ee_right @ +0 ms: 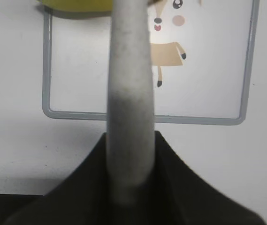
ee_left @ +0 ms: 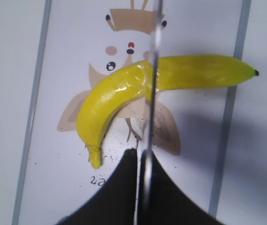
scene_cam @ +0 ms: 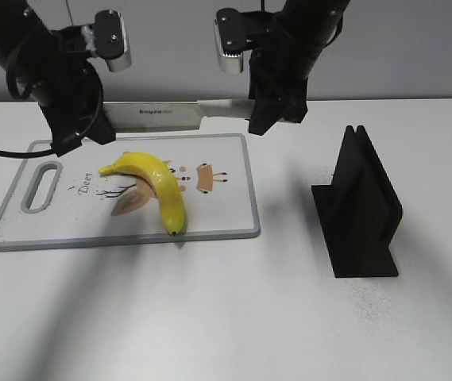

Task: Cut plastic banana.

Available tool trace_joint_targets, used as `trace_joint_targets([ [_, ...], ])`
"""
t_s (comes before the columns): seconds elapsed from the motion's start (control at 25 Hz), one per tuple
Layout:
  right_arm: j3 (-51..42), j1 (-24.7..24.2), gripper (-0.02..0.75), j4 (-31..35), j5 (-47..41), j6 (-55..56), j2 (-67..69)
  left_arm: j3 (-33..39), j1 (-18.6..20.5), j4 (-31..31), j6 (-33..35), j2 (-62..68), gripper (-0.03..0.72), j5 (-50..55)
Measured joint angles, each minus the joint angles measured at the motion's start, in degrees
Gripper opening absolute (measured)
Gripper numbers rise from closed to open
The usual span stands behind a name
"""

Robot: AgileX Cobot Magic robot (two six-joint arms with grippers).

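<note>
A yellow plastic banana (scene_cam: 158,181) lies whole on the white cutting board (scene_cam: 226,214). A knife (scene_cam: 158,116) with a steel blade and a pale handle hangs level above the board's far edge. My left gripper (scene_cam: 98,125) is shut on the blade's tip end. My right gripper (scene_cam: 262,109) is shut on the handle. In the left wrist view the blade (ee_left: 153,65) runs edge-on across the middle of the banana (ee_left: 119,91), between the shut fingers (ee_left: 140,154). In the right wrist view the handle (ee_right: 129,84) sits in the shut jaws (ee_right: 129,140); the banana (ee_right: 77,4) shows at the top.
A black knife block (scene_cam: 361,206) stands on the white table to the right of the board. The board has a grey rim, a handle slot (scene_cam: 41,186) at its left end and a printed deer picture (scene_cam: 202,176).
</note>
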State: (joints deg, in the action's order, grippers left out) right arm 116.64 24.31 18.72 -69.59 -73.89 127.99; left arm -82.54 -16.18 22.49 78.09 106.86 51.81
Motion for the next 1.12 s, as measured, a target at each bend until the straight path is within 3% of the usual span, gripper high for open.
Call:
trace_joint_targets([
  [0.2, 0.1, 0.0, 0.193, 0.0, 0.0, 0.0, -1.3, 0.0, 0.0, 0.0, 0.0, -1.7, -0.004, -0.1],
  [0.28, 0.1, 0.0, 0.191, 0.0, -0.3, 0.1, -1.3, 0.0, 0.0, 0.2, 0.0, -1.7, 0.038, -0.2],
  [0.4, 0.1, 0.0, 0.189, -0.4, -0.4, 0.7, -1.3, 0.0, 0.0, 1.7, -0.4, -1.7, 0.204, -0.7],
  [0.56, 0.1, 0.0, 0.188, -0.6, -0.4, 1.2, -1.3, 0.0, 0.0, 5.5, -0.4, -1.7, 0.543, -1.6],
  [0.64, 0.1, 0.0, 0.188, -0.6, -0.4, 1.3, -1.3, 0.0, 0.0, 6.2, -0.9, -1.8, 0.624, -2.1],
  [0.88, 0.1, 0.0, 0.189, -0.6, -0.4, 2.5, -1.3, 0.0, 0.0, 6.3, -5.1, -5.5, 0.644, -2.3],
  [1.0, 0.1, 0.0, 0.189, -0.6, -0.4, 6.8, -1.3, 0.0, 0.0, 3.4, -12.0, -8.8, 0.641, -2.3],
  [1.12, 0.1, 0.0, 0.189, -1.4, -0.4, 13.0, -1.6, 0.0, 0.0, -3.6, -23.9, -12.6, 0.629, -2.3],
])
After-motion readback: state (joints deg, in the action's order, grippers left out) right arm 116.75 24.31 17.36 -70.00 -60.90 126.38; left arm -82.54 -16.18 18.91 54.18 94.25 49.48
